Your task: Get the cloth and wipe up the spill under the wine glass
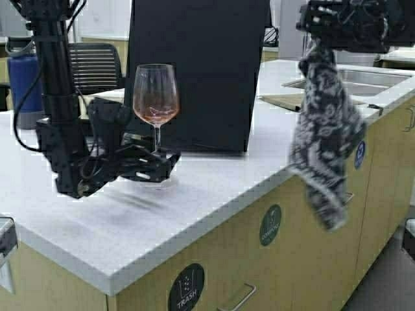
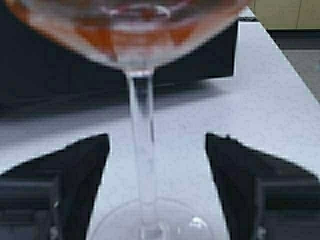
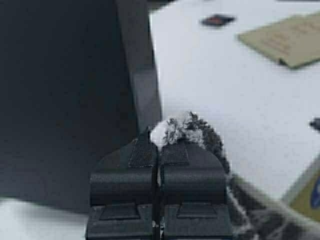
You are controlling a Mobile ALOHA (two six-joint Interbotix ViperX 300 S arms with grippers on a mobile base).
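Note:
The wine glass [image 1: 155, 97] stands upright on the white counter [image 1: 214, 181], with pinkish liquid in its bowl. My left gripper [image 1: 154, 165] is low at the glass's foot, open, with a finger on each side of the stem and not touching it. In the left wrist view the stem [image 2: 142, 150] rises between the two black fingers [image 2: 80, 175]. My right gripper [image 1: 316, 35] is high at the right, shut on the top of the grey-and-white printed cloth [image 1: 324, 142], which hangs limp past the counter's edge. The cloth [image 3: 192, 129] bunches out of the shut gripper [image 3: 160, 145]. No spill shows clearly.
A large black box [image 1: 194, 71] stands just behind the glass. A blue bottle [image 1: 23, 81] and a chair [image 1: 94, 65] are at the far left. A sink [image 1: 363, 81] and a tan board [image 1: 288, 100] lie at the right. Cabinet fronts drop below the counter's edge.

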